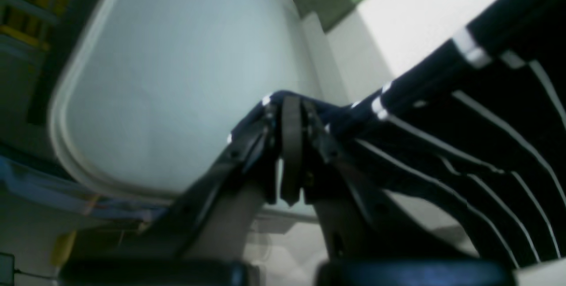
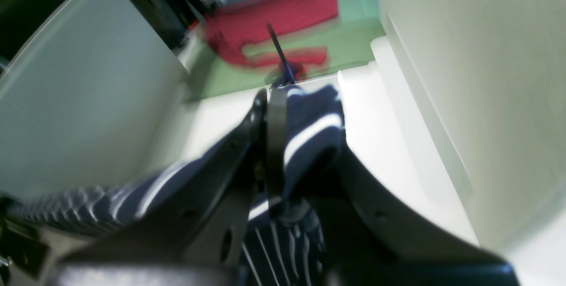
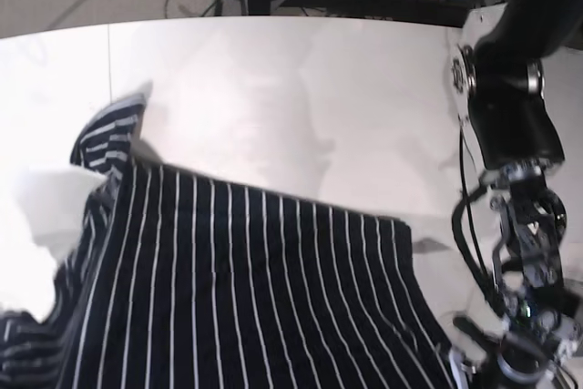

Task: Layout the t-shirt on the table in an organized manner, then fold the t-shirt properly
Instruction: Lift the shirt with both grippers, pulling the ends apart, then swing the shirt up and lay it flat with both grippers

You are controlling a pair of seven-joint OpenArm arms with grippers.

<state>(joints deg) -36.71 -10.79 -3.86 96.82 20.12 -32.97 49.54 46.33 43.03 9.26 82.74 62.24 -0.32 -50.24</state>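
From the base view we see the dark navy, white-striped cloth t-shirt (image 3: pixel 237 289) spread wide over the near part of the large smooth white table (image 3: pixel 301 88), one sleeve (image 3: pixel 107 138) poking up at that view's left. Only the left arm (image 3: pixel 515 134) shows there, on the right side, and its pincer is too low in frame to judge.

The left wrist view fills that gap: we see the left gripper (image 1: pixel 292 113) clamped on a bunched edge of the shirt (image 1: pixel 464 127), cloth stretching away taut to the right, with the table's curved rim (image 1: pixel 70 100) behind.

The right wrist view, blurred, shows the right gripper (image 2: pixel 269 100) pinched closed over a fold of striped fabric (image 2: pixel 314 131), more cloth trailing below. It alone shows a red cloth (image 2: pixel 274 25) on a green floor (image 2: pixel 349 47) beyond the table edge.
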